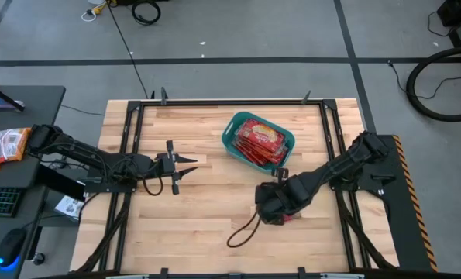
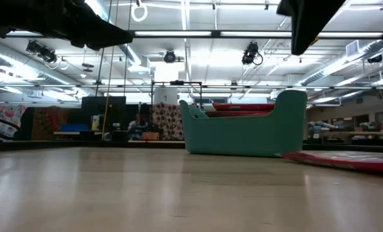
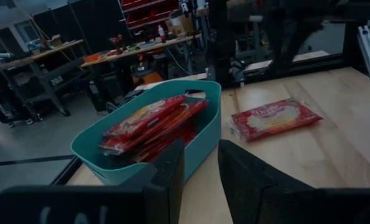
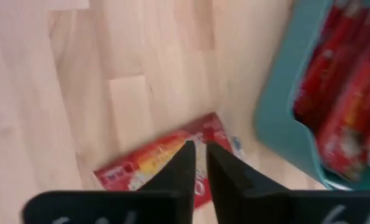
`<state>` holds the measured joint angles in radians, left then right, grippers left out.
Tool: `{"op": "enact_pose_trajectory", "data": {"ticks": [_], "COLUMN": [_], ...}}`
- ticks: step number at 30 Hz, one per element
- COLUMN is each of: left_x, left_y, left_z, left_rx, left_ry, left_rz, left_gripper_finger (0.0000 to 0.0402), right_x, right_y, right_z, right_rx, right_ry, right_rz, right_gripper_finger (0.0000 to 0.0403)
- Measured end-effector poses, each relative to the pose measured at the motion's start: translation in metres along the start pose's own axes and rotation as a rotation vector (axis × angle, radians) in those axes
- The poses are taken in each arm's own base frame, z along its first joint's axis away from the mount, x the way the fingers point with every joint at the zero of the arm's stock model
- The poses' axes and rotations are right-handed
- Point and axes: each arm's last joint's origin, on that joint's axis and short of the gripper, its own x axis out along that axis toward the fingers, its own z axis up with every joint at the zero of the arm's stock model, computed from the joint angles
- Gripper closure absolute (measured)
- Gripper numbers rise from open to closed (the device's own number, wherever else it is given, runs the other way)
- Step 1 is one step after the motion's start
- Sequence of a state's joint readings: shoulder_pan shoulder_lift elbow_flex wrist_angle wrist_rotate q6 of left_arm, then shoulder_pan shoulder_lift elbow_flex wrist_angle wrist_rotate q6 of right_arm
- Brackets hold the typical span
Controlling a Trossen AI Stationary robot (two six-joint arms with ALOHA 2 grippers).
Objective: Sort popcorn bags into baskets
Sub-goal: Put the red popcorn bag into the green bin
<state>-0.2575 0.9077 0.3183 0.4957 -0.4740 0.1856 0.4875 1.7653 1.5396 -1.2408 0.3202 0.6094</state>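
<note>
The teal basket [image 1: 232,133] sits on the far middle of the table, filled with several red popcorn bags [image 1: 259,142] stacked flat; the left wrist view shows them piled above its rim [image 3: 209,134]. One lone bag [image 3: 275,118] lies flat on the table to the near right of the basket, also seen low on the right in the low view [image 2: 352,159]. My right gripper [image 4: 199,149] hangs above this bag [image 4: 141,165], fingers a narrow gap apart, touching nothing. My left gripper [image 1: 193,166] waits open to the left of the basket, pointing at it.
A black cable loop [image 1: 242,232] hangs from the right gripper's arm. Bare wood stretches across the near and left parts of the table. A desk with a keyboard and a mouse stands off the table's left edge.
</note>
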Motion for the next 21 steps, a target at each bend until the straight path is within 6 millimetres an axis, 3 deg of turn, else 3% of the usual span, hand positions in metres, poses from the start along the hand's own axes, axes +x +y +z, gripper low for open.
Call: {"op": "enact_pose_trajectory", "data": {"ticks": [8,14,21], "left_x": [0.0,0.0,0.0], "left_y": [0.0,0.0,0.0], "left_z": [-0.001,-0.001,-0.001], "left_rx": [0.003,0.004,0.004], "left_ry": [0.005,0.007,0.009], "left_rz": [-0.001,-0.001,-0.002], "left_gripper_finger": [0.0299,0.0299,0.0299], "right_x": [0.035,0.067,0.087], "right_y": [0.019,0.032,0.07], "right_z": [-0.01,-0.029,-0.014], "right_rx": [-0.042,0.107,0.073], "right_ry": [-0.036,0.037,0.064], "right_rz": [0.124,0.255,0.163], "right_gripper_finger": [0.0273,0.021,0.02]}}
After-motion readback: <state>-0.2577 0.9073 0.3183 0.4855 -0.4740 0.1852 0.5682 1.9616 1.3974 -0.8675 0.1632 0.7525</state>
